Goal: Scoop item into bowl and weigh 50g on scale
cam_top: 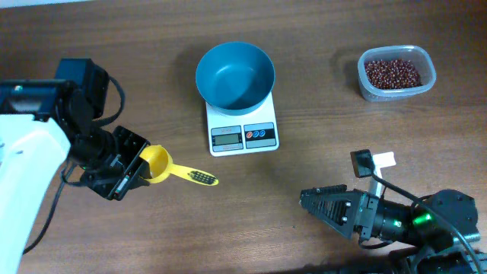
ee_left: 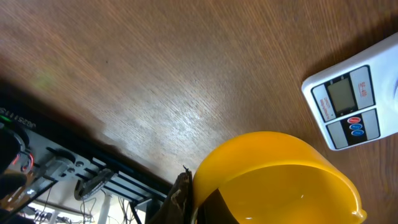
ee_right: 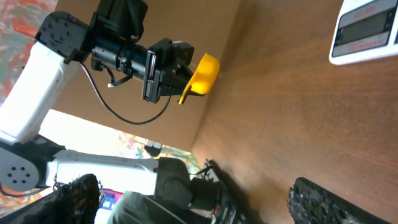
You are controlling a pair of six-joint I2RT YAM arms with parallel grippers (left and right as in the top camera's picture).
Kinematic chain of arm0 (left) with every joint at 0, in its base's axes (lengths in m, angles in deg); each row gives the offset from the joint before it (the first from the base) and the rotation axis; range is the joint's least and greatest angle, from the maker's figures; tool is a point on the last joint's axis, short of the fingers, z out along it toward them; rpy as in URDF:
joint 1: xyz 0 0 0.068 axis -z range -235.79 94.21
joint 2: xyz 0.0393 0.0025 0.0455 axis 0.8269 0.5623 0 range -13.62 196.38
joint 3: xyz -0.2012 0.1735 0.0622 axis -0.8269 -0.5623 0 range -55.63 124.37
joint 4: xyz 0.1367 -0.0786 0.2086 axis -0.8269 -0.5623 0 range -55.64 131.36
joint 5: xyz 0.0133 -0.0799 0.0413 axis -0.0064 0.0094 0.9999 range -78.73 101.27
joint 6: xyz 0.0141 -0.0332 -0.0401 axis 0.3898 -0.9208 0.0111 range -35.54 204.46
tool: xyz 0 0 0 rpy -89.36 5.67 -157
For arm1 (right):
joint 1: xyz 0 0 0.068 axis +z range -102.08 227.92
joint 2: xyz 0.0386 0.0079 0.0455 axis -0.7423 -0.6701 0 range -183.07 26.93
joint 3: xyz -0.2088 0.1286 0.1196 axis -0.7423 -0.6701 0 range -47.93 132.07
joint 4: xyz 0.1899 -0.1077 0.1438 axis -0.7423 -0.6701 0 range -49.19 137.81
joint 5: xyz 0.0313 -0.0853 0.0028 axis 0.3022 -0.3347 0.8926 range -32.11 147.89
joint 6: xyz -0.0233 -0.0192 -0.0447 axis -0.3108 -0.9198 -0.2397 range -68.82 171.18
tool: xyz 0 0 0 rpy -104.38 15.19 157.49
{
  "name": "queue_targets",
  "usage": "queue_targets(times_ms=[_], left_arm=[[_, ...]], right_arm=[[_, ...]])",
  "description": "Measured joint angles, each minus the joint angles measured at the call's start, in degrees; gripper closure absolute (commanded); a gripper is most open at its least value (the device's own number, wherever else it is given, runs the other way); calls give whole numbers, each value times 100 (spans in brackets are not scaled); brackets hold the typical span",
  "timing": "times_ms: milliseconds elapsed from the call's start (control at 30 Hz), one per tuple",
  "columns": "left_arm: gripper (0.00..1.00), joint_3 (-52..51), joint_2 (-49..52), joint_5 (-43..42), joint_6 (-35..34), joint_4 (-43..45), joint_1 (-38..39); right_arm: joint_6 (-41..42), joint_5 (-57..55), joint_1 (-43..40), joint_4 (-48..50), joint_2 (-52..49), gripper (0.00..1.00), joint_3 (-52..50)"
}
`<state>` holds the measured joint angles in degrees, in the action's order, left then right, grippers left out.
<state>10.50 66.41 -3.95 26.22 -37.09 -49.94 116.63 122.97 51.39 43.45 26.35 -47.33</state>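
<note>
The teal-blue bowl (cam_top: pixel 235 74) stands empty on the white scale (cam_top: pixel 243 135) at the back centre. The red-brown beans (cam_top: pixel 392 73) lie in a clear tub (cam_top: pixel 365 85) at the back right. My left gripper (cam_top: pixel 135 170) is shut on the cup of an empty yellow scoop (cam_top: pixel 157 163), left of the scale, with the handle pointing right. The scoop fills the bottom of the left wrist view (ee_left: pixel 273 180), with the scale (ee_left: pixel 348 109) beyond it. My right gripper (cam_top: pixel 307 199) is open and empty at the front right, rolled on its side; its view shows the scoop (ee_right: pixel 203 73) and a corner of the scale (ee_right: pixel 367 31).
A small black camera on a white mount is fixed to the right arm. The left arm's white body (cam_top: pixel 30 175) covers the front left of the wooden table (cam_top: pixel 319 137). Beyond the table's edge stand racks and clutter (ee_left: pixel 68 174).
</note>
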Motion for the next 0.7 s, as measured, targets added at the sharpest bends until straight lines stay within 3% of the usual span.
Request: queue_targets(times_ms=[233, 500, 700], left_arm=[[100, 0, 0, 131, -1040, 168, 529], [100, 0, 0, 256, -1434, 684, 1056], [100, 0, 0, 358, -1493, 697, 1054]], right_arm=[[-549, 13, 0, -9, 0, 0, 0], [820, -111, 0, -4, -173, 0, 0], [1257, -223, 0, 212, -837, 0, 2]])
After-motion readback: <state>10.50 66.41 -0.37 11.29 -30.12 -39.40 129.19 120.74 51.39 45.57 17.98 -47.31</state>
